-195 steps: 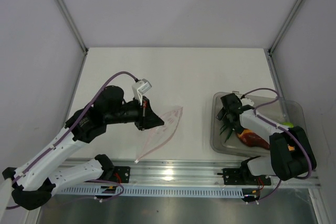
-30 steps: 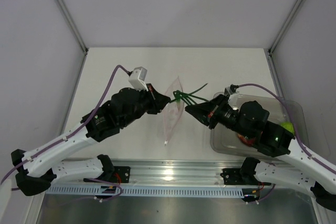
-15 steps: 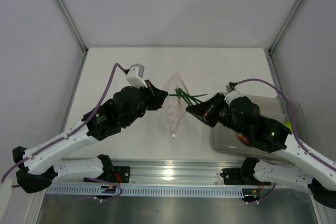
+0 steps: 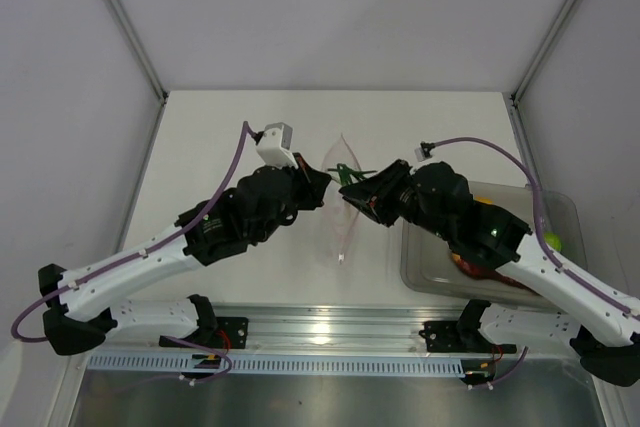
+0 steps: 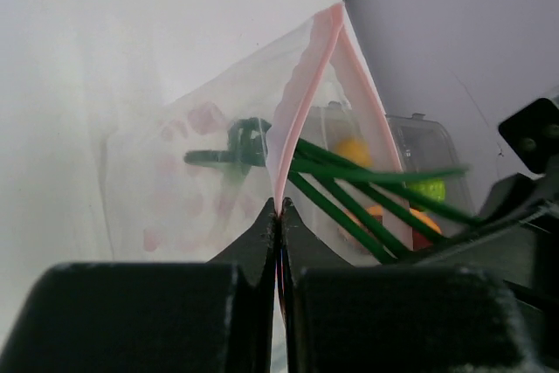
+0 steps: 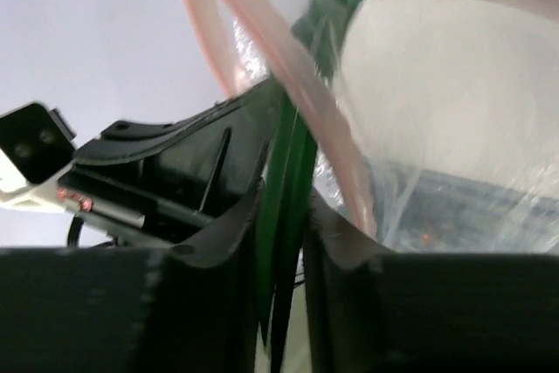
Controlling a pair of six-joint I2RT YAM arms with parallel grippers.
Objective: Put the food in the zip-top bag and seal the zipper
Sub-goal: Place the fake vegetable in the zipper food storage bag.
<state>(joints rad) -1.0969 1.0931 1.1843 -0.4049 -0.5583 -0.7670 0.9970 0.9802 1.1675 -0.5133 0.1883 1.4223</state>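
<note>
The zip-top bag hangs upright between the two arms, its mouth spread open. My left gripper is shut on the zipper, the pink strip at the mouth edge. A dark-green bit of food with long stalks reaches through the mouth into the bag. My right gripper stands at the mouth with its jaws narrowly parted. The stalks still lie between its fingers. Other food stays in the tray: a yellow-orange fruit, a green fruit and a reddish slice.
The rigid clear tray sits at the right, partly under my right arm. Both arms meet over the table's middle, their grippers almost touching. White walls with metal posts close in the back and both sides.
Both grippers have drawn together and the bag has shifted right. The green bit has gone deeper into the mouth. My right jaws have parted slightly from a tight grip.
</note>
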